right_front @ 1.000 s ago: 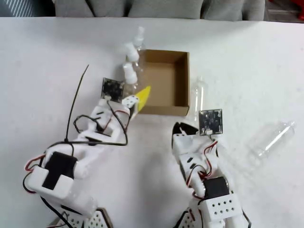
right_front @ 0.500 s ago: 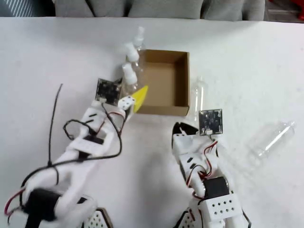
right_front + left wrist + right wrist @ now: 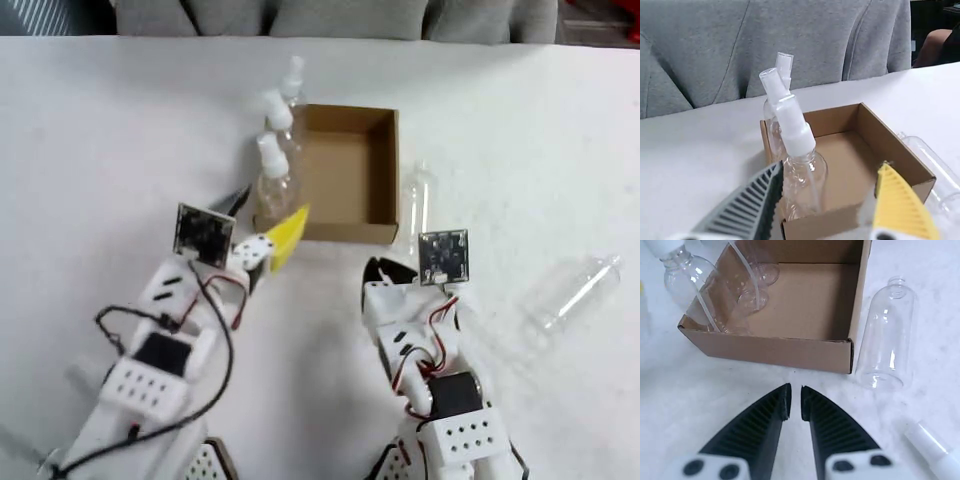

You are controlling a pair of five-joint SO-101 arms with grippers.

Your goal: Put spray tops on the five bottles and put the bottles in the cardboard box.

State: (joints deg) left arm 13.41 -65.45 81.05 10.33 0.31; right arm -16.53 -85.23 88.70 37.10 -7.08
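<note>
Seems mid-task, with three capped bottles (image 3: 272,178) standing at left wall of box (image 3: 345,232), left tool (image 3: 262,216) wide and empty near them, right tool (image 3: 795,392) almost closed and empty; next, probably grasping bare bottle (image 3: 420,205) lying just beside box, for capping.

The floor of the cardboard box (image 3: 345,170) is bare at its middle and right, but 3 capped bottles (image 3: 272,172) crowd its left wall (inside or outside, hard to tell), 1 uncapped bottle (image 3: 420,205) lies just beside its right wall, and the left gripper (image 3: 262,217), jaws spread, blocks its near-left corner.
</note>
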